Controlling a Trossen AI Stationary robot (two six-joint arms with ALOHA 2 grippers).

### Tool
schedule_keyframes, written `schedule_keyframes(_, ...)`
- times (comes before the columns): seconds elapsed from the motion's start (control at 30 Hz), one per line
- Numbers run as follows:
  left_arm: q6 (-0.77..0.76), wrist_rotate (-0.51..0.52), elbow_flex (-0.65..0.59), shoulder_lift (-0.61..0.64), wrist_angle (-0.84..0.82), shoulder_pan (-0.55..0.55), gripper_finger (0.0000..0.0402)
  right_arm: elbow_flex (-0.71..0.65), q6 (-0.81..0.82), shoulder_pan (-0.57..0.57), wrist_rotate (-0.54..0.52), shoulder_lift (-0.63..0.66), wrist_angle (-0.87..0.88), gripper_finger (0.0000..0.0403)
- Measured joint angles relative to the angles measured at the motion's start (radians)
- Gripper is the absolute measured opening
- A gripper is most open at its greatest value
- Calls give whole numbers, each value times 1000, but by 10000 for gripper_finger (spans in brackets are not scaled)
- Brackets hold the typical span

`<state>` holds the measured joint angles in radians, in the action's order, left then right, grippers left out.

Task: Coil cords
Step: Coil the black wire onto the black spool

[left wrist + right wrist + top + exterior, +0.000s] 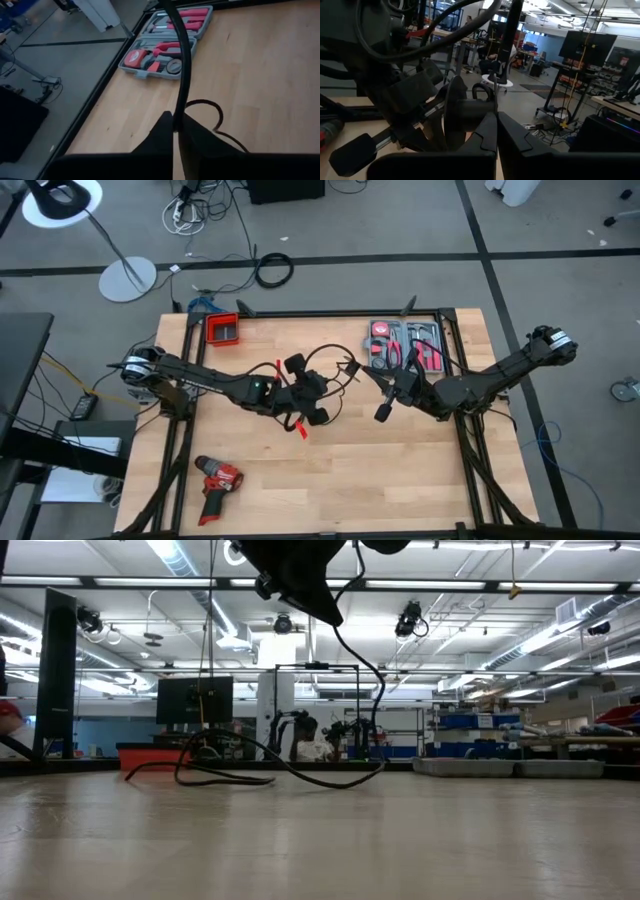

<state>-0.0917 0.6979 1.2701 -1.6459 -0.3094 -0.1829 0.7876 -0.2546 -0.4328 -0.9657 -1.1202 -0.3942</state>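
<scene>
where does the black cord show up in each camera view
High view: the cord loops at the table's middle, between the left tool and the right tool.
Low view: hangs from above, then trails along the tabletop.
Left wrist view: runs up from between that tool's fingers.
Right wrist view: arcs across above the other arm.
Shared landmark: the grey tool case, also in the left wrist view.

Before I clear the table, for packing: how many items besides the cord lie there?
3, in the high view: bin top left, tool case top right, drill bottom left. More may be hidden.
</scene>
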Motion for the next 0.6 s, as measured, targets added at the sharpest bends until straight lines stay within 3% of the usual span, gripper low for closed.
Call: schedule_keyframes(0.6, 9, 11, 0, -9, 116, 0, 1, 0, 38, 64, 72, -5, -108, 0)
